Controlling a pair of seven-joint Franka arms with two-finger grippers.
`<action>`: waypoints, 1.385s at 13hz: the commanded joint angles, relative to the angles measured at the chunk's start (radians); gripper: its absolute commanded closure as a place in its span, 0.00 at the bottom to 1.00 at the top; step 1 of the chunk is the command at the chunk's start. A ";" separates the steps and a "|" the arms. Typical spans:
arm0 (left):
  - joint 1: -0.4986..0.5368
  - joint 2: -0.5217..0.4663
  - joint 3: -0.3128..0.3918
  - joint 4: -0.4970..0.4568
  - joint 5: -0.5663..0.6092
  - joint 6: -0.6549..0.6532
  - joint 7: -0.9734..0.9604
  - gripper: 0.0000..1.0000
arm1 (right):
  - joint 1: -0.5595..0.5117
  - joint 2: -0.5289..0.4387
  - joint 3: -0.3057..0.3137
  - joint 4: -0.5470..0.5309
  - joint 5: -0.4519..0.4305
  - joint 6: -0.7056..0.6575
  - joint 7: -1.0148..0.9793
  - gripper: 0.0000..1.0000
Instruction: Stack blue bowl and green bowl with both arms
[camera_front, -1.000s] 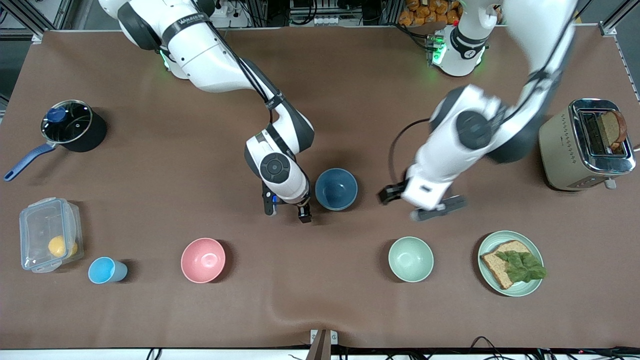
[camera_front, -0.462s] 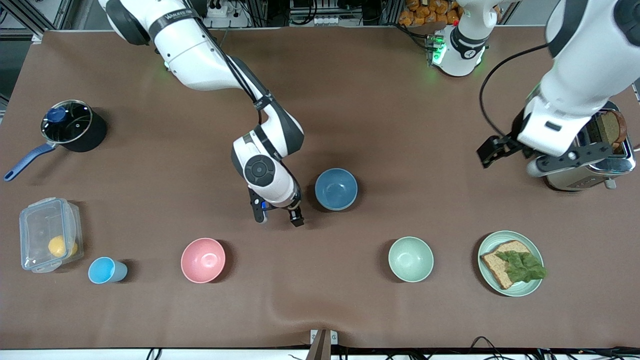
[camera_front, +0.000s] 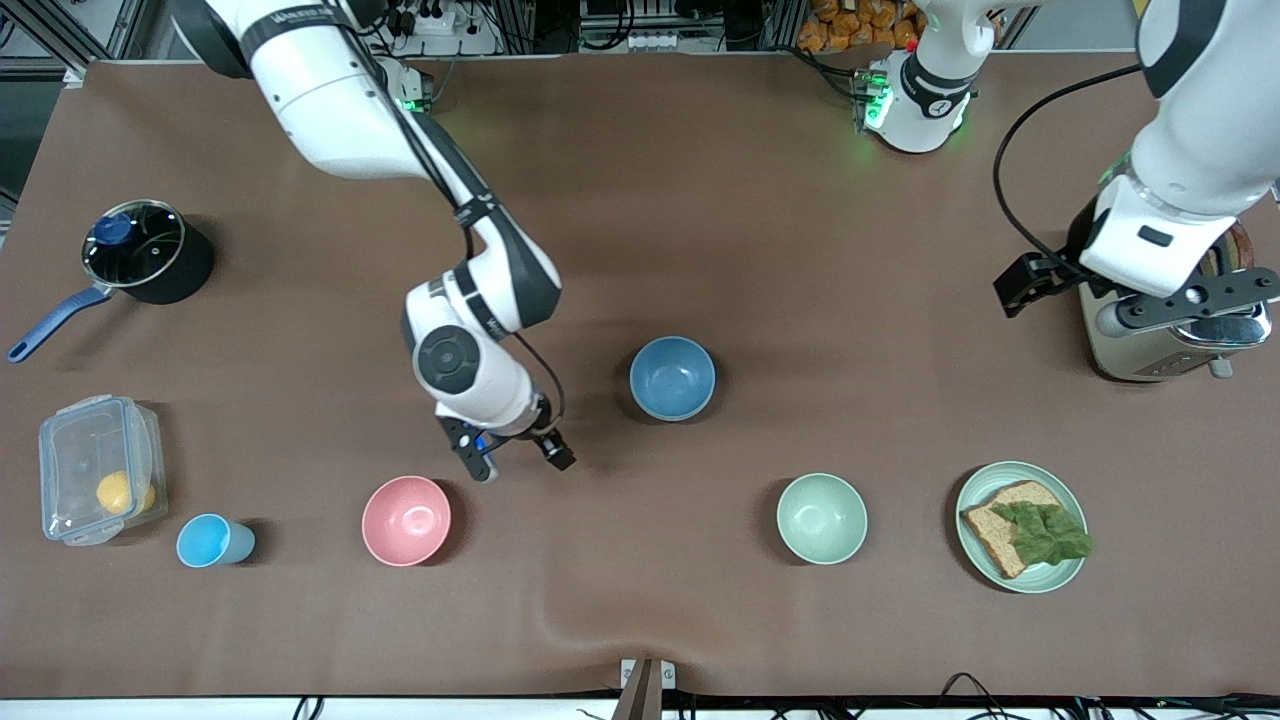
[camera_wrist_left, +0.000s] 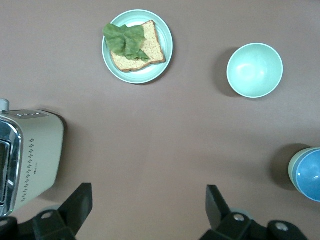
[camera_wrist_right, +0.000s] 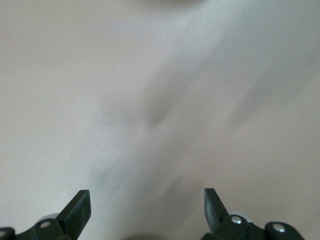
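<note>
The round medium-blue matte bowl (camera_front: 672, 377) sits mid-worktop, nothing stacked in it; the pale green bowl (camera_front: 822, 518) lies nearer the front camera than it, toward the left arm's end; the right hand (camera_front: 517, 458), spread wide and empty, hangs over bare brown worktop (camera_front: 700, 200) beside the blue bowl; the left hand (camera_front: 1135, 288), likewise wide open and empty, is over the cream toaster (camera_front: 1165, 335); only its wrist view shows the blue bowl (camera_wrist_left: 306, 173) resting inside a second, pale-rimmed bowl.

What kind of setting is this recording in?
Probably a robotics lab staged as a kitchen: a toaster, a saucepan and a plate with a sandwich share one brown table, with cabling along its edges.
</note>
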 joint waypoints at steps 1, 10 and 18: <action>-0.019 -0.050 0.033 -0.002 -0.020 -0.068 0.037 0.00 | -0.064 -0.122 0.014 -0.072 -0.014 -0.111 -0.257 0.00; -0.025 -0.121 0.104 -0.045 -0.115 -0.107 0.206 0.00 | -0.349 -0.504 0.014 -0.123 -0.075 -0.515 -1.112 0.00; -0.026 -0.121 0.104 -0.062 -0.115 -0.105 0.231 0.00 | -0.518 -0.768 0.091 -0.227 -0.169 -0.621 -1.257 0.00</action>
